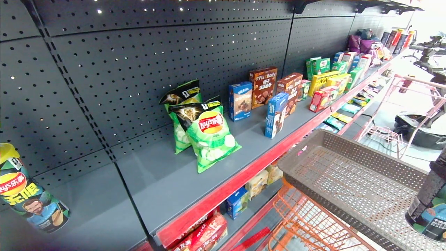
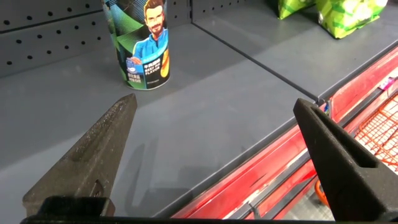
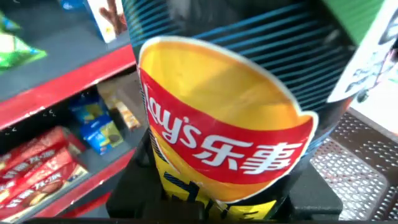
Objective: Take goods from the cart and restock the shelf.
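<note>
Chip canister is in the right gripper, clamped across the body, near the right end of the cart's perforated basket. The right wrist view shows the glossy printed wall close up, seated in the gripper. I can't tell whether it has cleared the basket floor.

Handling, my read:
- It looks like a light card tube. The wall is stiff enough to grip but will dent if over-squeezed, and the crisps inside are fragile, so moderate force and no knocks.
- The gloss wrap looks slippery. A grip across the diameter at mid-body is right; avoid the lid end.
- It's tall with a narrow base, so tippy. Set it down flat and upright, and only release once the base is fully on the shelf.

Orange wire basket sits under the perforated one.

Left gripper is released, jaws wide apart and holding nothing, above the front part of the grey shelf near its red front edge.

Shelved canister, same product, stands upright further back on that shelf, at its left end near the pegboard back panel. Bare shelf beside it looks like the obvious slot; approach from the front so the standing one isn't clipped.

Further along, two green chip bags lean one behind the other. They're soft, so don't push against them. Beyond them are biscuit boxes, some upright and some tilted, well away from the drop zone.
</note>
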Available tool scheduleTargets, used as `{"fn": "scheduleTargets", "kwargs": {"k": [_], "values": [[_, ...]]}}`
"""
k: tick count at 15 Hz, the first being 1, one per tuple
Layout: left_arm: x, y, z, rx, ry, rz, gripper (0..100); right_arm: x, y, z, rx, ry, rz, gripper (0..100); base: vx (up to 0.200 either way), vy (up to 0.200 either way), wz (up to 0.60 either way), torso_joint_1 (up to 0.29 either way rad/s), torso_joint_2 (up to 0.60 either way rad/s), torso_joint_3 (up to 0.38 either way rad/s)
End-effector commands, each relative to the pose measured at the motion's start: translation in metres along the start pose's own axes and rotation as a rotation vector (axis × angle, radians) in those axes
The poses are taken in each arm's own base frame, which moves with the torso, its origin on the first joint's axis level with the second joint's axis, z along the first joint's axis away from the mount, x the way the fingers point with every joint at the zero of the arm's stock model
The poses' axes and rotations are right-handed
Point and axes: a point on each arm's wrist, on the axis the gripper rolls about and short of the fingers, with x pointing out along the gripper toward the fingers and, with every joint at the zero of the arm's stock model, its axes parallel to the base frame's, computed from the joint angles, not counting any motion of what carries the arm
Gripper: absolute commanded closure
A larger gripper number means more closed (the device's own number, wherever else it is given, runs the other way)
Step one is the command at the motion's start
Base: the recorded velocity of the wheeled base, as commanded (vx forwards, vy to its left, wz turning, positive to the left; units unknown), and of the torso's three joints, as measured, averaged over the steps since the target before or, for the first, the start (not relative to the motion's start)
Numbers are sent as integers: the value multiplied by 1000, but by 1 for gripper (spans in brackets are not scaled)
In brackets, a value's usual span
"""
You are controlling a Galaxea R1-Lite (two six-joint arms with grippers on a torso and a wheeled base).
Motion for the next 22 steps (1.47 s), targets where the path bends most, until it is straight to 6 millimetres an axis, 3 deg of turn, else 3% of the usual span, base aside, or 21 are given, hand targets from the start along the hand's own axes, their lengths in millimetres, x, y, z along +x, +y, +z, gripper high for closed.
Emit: {"fn": "scheduleTargets", "kwargs": {"k": [1,18,22], "values": [[0,0,0,0,1,1,0,-21,1,4,6,-82,53,100,0,0,600,2,-2,7],[0,0,0,0,1,1,0,-24,4,-3,0,-67,106,100,0,0,600,2,2,3],[0,0,0,0,1,1,0,-20,5,-11,4,-31,117,100,0,0,0,0,0,0]]}}
